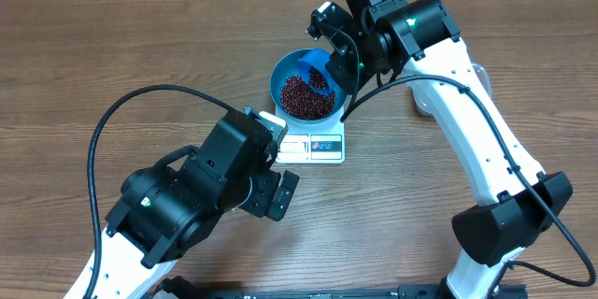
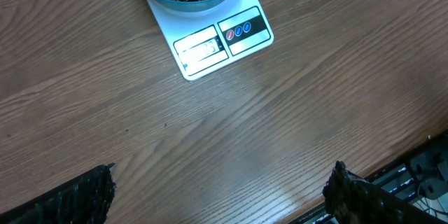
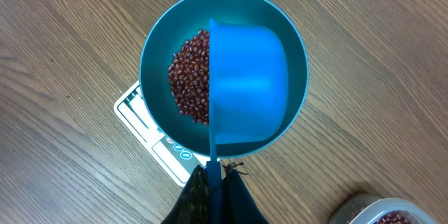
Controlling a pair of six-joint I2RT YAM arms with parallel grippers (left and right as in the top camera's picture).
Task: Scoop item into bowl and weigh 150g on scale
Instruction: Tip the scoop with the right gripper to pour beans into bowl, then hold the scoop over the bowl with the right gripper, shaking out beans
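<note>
The right gripper (image 3: 213,175) pinches the scoop (image 3: 248,84), which hides half the beans (image 3: 189,77); bowl (image 3: 150,63) covers most of scale (image 3: 136,112); left gripper (image 2: 220,190) gapes wide, empty.

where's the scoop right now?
Upper centre in the overhead view: the scoop is held by the right end effector, tipped over the bowl of beans, which sits on the scale.

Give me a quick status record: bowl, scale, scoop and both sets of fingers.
bowl: blue, sitting on the scale, partly filled with beans
scale display: unreadable
scoop: blue, tipped over the bowl
right fingers: shut on the scoop handle
left fingers: open, empty, above bare table near the scale
</note>
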